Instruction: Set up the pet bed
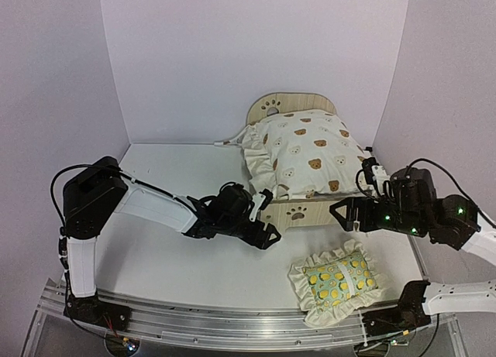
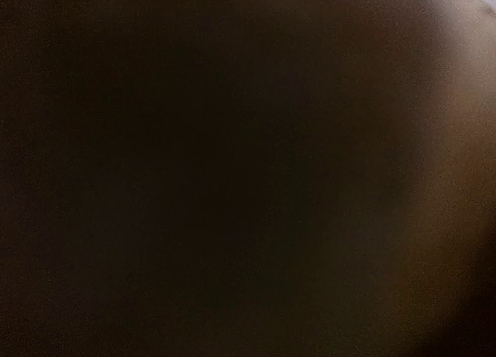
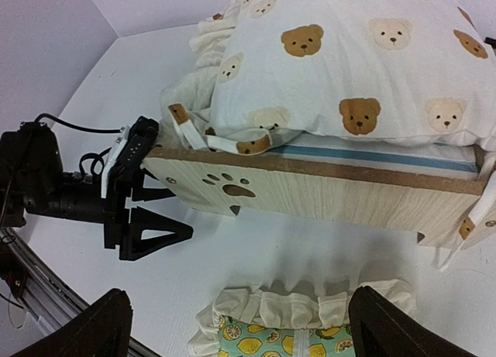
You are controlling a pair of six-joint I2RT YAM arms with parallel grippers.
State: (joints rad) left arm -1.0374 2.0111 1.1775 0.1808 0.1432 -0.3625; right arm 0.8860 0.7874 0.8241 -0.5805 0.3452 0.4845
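Observation:
The pet bed (image 1: 298, 212) stands at the back right, its paw-print footboard (image 3: 310, 190) facing me. A cream bear-print cushion (image 1: 306, 152) lies on it, bulging over the rails (image 3: 349, 55). My left gripper (image 1: 266, 217) is open at the footboard's left corner. One finger is behind the board and the other in front, clear of the wood (image 3: 159, 188). The left wrist view is dark and shows nothing. My right gripper (image 1: 341, 216) is open and empty, hovering off the bed's front right. Its fingers (image 3: 101, 326) frame the green lemon-print pillow (image 3: 279, 341), which lies on the table (image 1: 339, 278).
White walls close in the table (image 1: 178, 256) on the left, back and right. An aluminium rail (image 1: 232, 326) runs along the near edge by the arm bases. A cushion tie (image 1: 226, 142) trails on the table behind the bed's left side.

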